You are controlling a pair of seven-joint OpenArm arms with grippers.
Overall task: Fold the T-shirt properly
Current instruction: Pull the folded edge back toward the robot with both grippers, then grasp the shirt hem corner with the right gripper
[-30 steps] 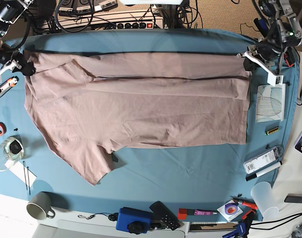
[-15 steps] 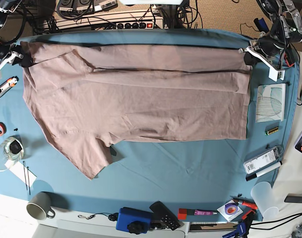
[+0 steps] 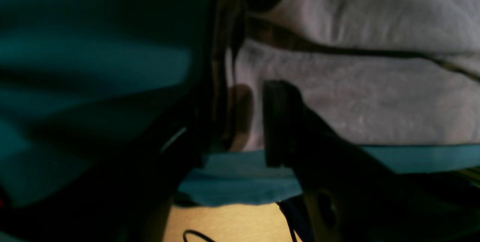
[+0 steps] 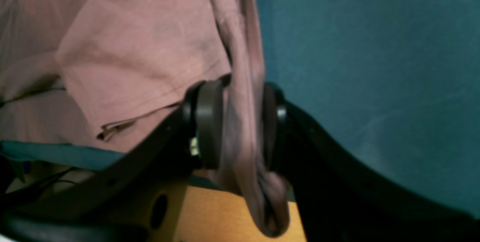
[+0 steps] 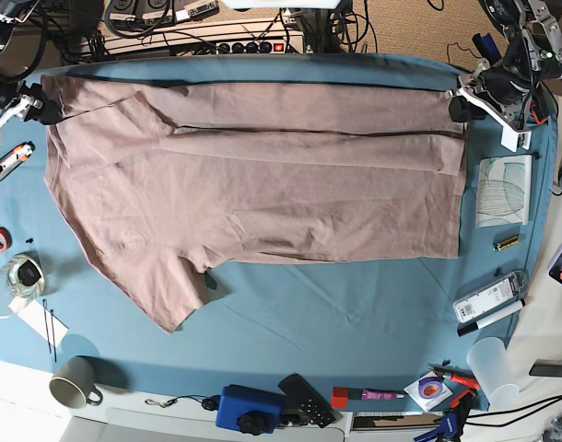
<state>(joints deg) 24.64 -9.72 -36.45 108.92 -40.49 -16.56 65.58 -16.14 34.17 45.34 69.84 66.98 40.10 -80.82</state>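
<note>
The mauve-tan T-shirt (image 5: 263, 184) lies spread across the blue-teal table cloth (image 5: 355, 313), its far strip folded over lengthwise and one sleeve sticking out at the front left. My right gripper (image 5: 41, 106) is at the far left corner. The right wrist view shows that gripper (image 4: 243, 122) opening around a bunched fold of the shirt (image 4: 142, 39). My left gripper (image 5: 459, 103) is at the far right corner. In the dark left wrist view that gripper (image 3: 240, 122) is opening around the shirt's (image 3: 356, 96) edge. The far edge runs taut between both grippers.
A mug (image 5: 74, 382), a blue box (image 5: 249, 410) and a black remote (image 5: 307, 401) line the front edge. A plastic cup (image 5: 495, 364), a marker (image 5: 488, 318) and a paper pad (image 5: 504, 189) sit on the right. Tape rolls (image 5: 23, 273) are on the left, with cables and a power strip (image 5: 249, 46) behind.
Both grippers have moved toward the far edge of the table, pulling the shirt's far edge back and straighter. The whole shirt has slid a little away from the front.
</note>
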